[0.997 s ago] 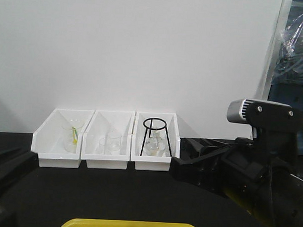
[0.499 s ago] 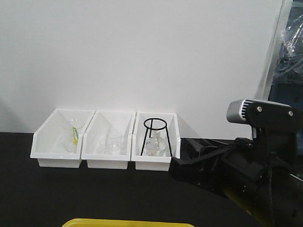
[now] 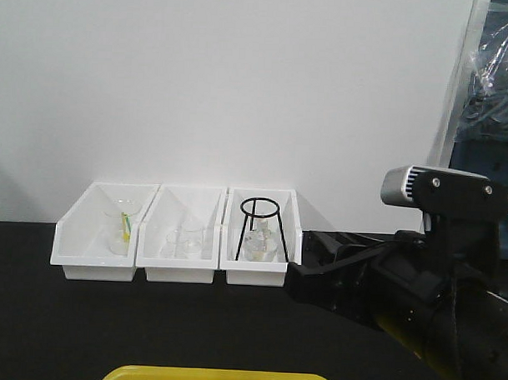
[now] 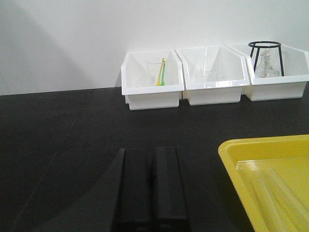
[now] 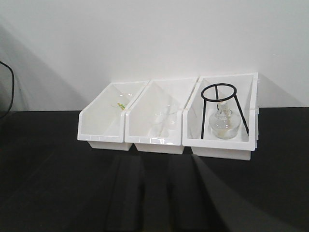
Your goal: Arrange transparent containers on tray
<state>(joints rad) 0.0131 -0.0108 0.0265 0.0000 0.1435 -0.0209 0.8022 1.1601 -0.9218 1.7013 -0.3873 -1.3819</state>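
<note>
The yellow tray (image 4: 232, 150) lies at the right of the left wrist view, and its far rim (image 3: 218, 377) shows at the bottom of the front view. Long clear transparent containers (image 4: 276, 193) lie faintly inside it, cut off by the frame. My left gripper (image 4: 150, 157) is shut and holds nothing. It hovers over the black table left of the tray and is out of the front view. My right gripper (image 5: 154, 159) is open and empty, pointing at the white bins. It reaches in from the right in the front view (image 3: 297, 273).
Three white bins (image 3: 176, 234) stand side by side against the white wall. The left one holds a beaker with a yellow-green stick (image 4: 160, 72), the middle one small beakers (image 5: 164, 123), the right one a round flask (image 5: 224, 123) under a black tripod ring (image 3: 259, 207).
The dark left arm that showed at the lower left of the front view a second ago has drawn back out of that view. The right arm has barely moved.
</note>
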